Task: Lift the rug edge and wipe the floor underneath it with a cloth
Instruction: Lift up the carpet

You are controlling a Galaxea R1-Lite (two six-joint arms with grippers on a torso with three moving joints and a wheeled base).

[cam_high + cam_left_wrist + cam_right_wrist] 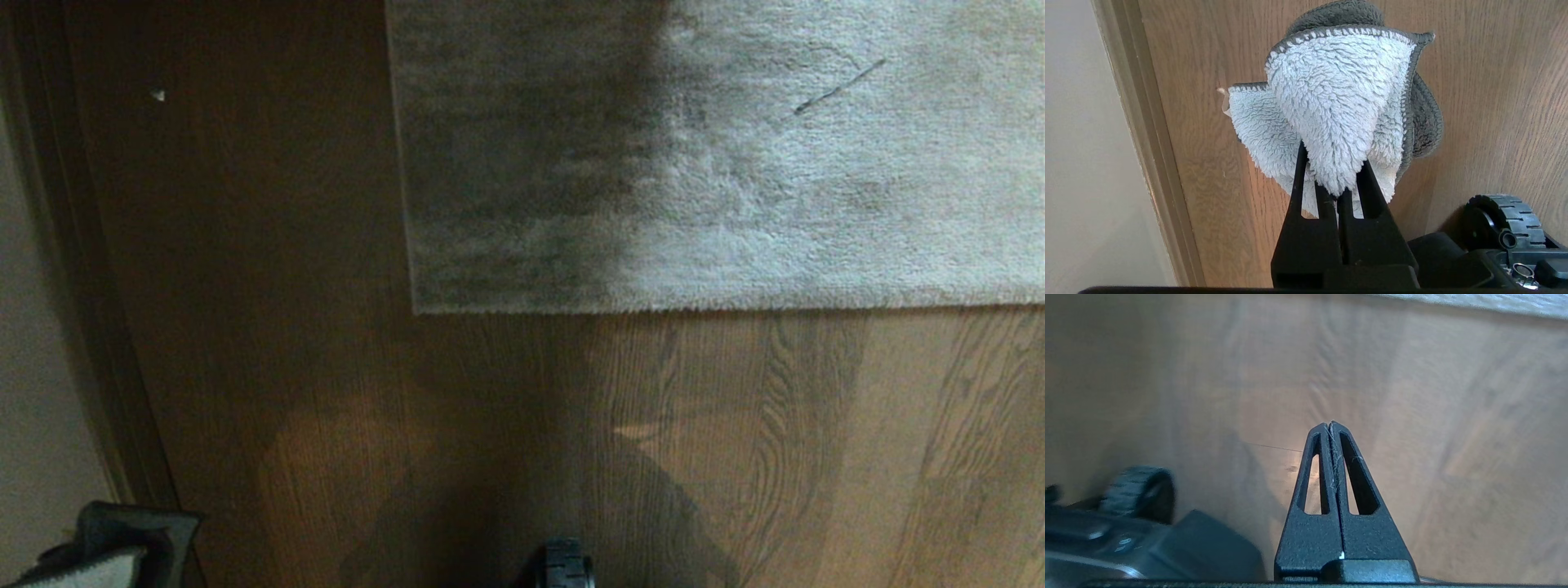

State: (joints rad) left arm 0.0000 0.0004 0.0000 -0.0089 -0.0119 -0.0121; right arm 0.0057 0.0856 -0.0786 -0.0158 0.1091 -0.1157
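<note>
The left gripper (pixel 1340 192) is pinching the cloth (pixel 1331 106) between its closed fingertips, above the floor (pixel 1494 102). The pale fluffy cloth is fanning out past the tips, its darker grey hem curling at the far side. In the head view this gripper (pixel 122 547) is sitting at about seven o'clock, at the frame's bottom corner, just beside a dark baseboard (pixel 90 327) and a pale wall (pixel 33 367). The right gripper (pixel 1329 424) is pressed fully shut on nothing, pointing over bare floor. A black wheel (pixel 567 565) of the base is showing at six o'clock. A broad band of brown floor (pixel 735 425) is lying open between the robot and the rug edge (pixel 735 309), which is running straight from centre towards three o'clock. The rug (pixel 816 163) is filling twelve to three o'clock, lying flat, well apart from the cloth.
</note>
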